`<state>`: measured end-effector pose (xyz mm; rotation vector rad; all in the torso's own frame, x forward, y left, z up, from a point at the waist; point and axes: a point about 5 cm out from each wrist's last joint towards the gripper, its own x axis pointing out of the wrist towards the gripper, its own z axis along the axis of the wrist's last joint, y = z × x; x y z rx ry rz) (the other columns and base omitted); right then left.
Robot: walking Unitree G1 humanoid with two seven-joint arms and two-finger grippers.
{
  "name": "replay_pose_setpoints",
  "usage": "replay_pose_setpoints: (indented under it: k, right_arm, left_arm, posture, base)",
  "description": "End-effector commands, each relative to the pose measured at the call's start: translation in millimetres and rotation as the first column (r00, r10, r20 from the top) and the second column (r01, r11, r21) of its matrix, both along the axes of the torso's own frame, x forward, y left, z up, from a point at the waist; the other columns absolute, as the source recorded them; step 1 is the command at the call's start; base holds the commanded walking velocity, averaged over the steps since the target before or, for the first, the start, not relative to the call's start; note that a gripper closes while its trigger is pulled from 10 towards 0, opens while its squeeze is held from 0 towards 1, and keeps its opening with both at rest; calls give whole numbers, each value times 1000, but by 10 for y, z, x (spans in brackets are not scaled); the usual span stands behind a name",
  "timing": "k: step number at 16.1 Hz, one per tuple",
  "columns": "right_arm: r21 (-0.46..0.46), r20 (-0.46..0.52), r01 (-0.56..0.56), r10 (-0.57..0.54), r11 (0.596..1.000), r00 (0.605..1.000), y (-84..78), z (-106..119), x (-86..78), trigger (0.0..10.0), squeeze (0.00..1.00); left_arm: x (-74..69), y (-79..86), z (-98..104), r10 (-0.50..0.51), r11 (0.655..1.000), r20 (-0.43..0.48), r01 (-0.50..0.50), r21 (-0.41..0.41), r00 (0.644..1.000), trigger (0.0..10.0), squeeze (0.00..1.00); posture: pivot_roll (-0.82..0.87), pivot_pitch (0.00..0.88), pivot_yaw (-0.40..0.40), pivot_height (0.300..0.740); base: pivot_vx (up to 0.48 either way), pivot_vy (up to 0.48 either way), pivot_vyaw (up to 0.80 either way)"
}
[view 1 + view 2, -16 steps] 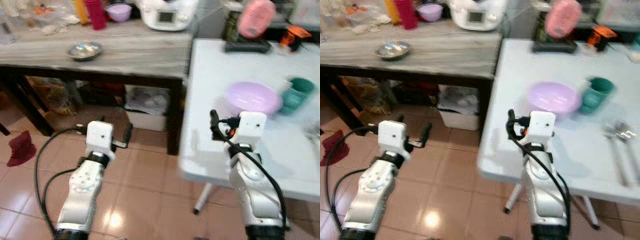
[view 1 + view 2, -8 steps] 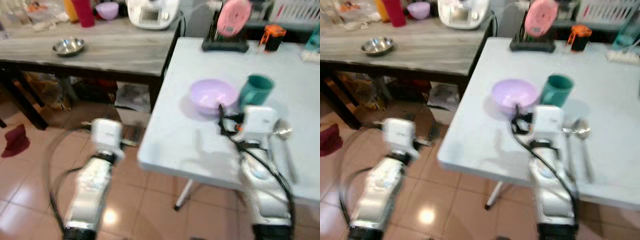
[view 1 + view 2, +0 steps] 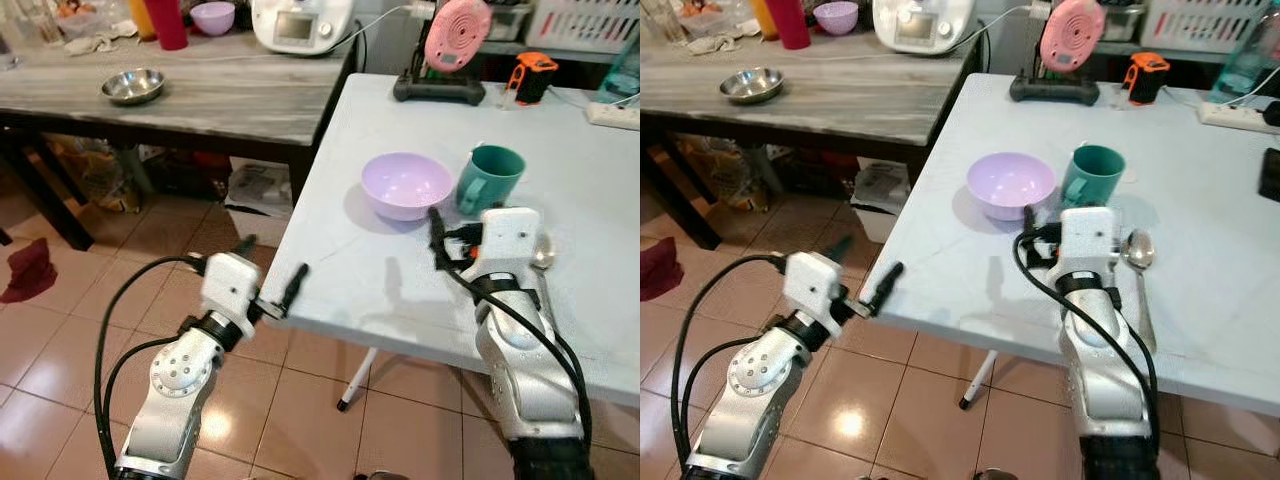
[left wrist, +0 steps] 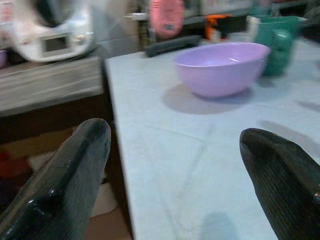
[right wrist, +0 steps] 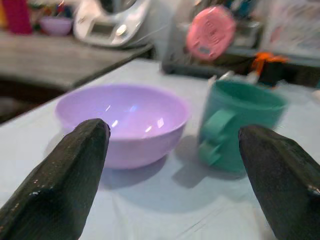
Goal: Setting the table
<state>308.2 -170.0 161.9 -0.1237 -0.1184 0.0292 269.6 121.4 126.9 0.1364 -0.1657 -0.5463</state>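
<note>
**Q:** Bowl first: where is it, and how would it handle?

**Me:** Lilac plastic bowl [image 3: 405, 185], round and smooth, sits just above centre of the head view on the pale white folding table [image 3: 330, 270]. A teal plastic mug [image 3: 490, 177] with a side handle stands just beside it, to its right. I judge the bowl light and stiff, not fragile, but glossy, so it may slip. I would pinch the near rim, one finger inside and one outside. The mug is best taken across its body or by the handle.

**Q:** What else is laid out?

**Me:** A metal spoon [image 3: 1137, 250] lies on the table right of my right arm.

**Q:** And your grippers?

**Me:** My right gripper [image 5: 170, 175] hovers over the table, fingers spread wide and empty, aimed at the bowl and mug. My left gripper [image 4: 175, 175] is at the table's near left corner, fingers also apart, holding nothing.

**Q:** What has changed since a moment ago?

**Me:** The view has swung and sharpened: bowl and mug now sit nearer the middle, and my left arm, formerly over the tiled floor [image 3: 60, 330], has come up to the table edge.
</note>
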Motion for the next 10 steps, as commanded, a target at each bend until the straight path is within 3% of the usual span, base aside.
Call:
replay_pose_setpoints:
  k: [1,4,10]
  right_arm:
    - [-11,-7,-31,31,999,1000,-11,22,40,10000,0]
    - [-123,-26,-122,120,985,992,-55,147,221,10000,0]
    - [-268,-79,-316,306,910,949,93,264,368,10000,0]
  left_arm:
    - [-31,-13,16,-34,999,12,34,18,999,10000,0]
    - [-95,-68,4,-104,994,9,104,22,995,10000,0]
    - [-147,-72,-36,-110,994,-30,111,7,993,10000,0]
  posture:
    - [-197,153,41,740]
    - [-201,181,36,740]
    - [-186,199,27,740]
  base:
    - [0,0,0]
    - [0,0,0]
    - [0,0,0]
